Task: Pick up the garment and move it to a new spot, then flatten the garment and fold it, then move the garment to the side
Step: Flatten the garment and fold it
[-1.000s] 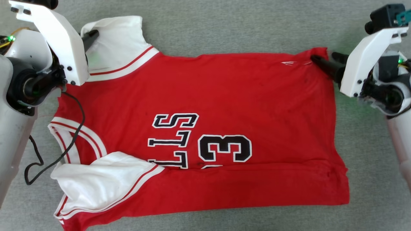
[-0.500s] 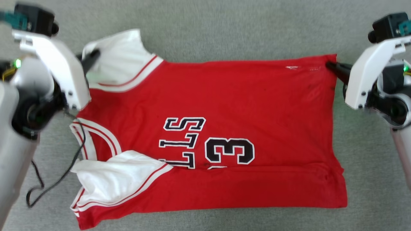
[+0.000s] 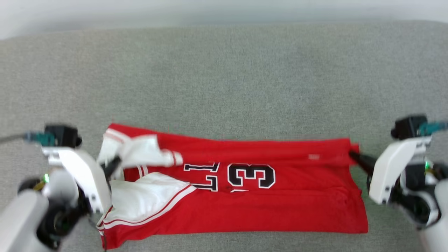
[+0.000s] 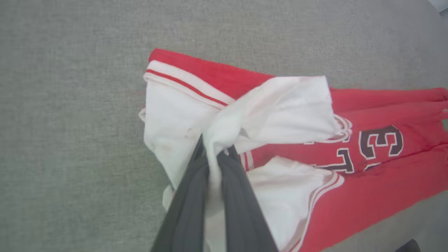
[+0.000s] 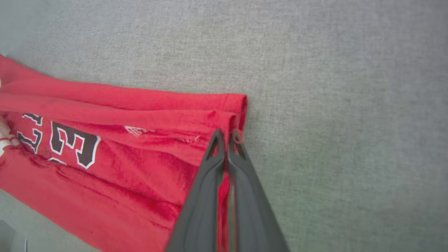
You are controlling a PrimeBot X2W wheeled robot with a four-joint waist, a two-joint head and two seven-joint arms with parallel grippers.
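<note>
The red jersey [image 3: 266, 210] lies lengthwise on the grey surface, its far edge lifted and drawn over toward me, covering the upper part of the black lettering and number. My left gripper [image 3: 117, 161] is shut on the white sleeve [image 4: 280, 112], which bunches between its fingers [image 4: 196, 175]. At the right end, my right gripper [image 3: 351, 155] is shut on the red hem corner [image 5: 234, 122]. A second white sleeve [image 3: 143, 201] lies flat at the near left.
Grey fabric surface [image 3: 224, 80] stretches wide beyond the jersey, with a pale edge [image 3: 140, 14] at the far side. Both pale forearms sit at the lower corners of the head view.
Both grippers have pulled the jersey's far edge toward me, folding it over the lettering. The head camera has also shifted, so the whole scene sits lower and smaller.
</note>
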